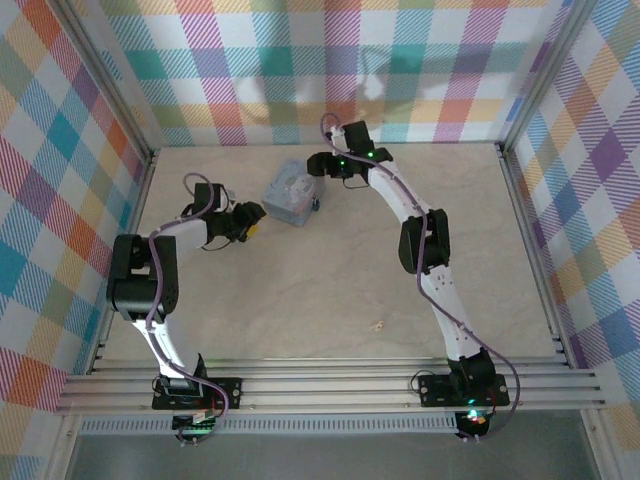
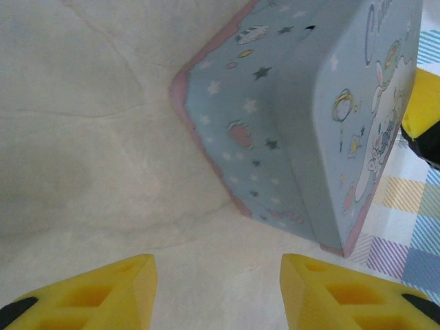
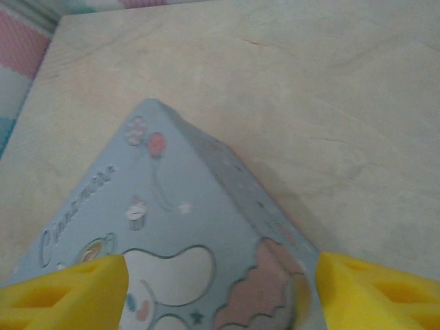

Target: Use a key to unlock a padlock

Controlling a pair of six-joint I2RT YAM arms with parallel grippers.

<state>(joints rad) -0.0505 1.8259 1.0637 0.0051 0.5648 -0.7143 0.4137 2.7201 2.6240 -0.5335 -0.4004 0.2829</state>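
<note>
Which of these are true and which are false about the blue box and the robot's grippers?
1. The box is pale blue with a cartoon on its lid. True.
2. The left gripper is holding the box. False: its jaws stand apart with nothing between them, and the box lies ahead of it.
3. Both grippers have yellow fingers. True.
4. The box sits on a red table. False: the table is pale cream.
5. Seen from the right wrist, a corner of the box lies between the right gripper fingers. True.
</note>
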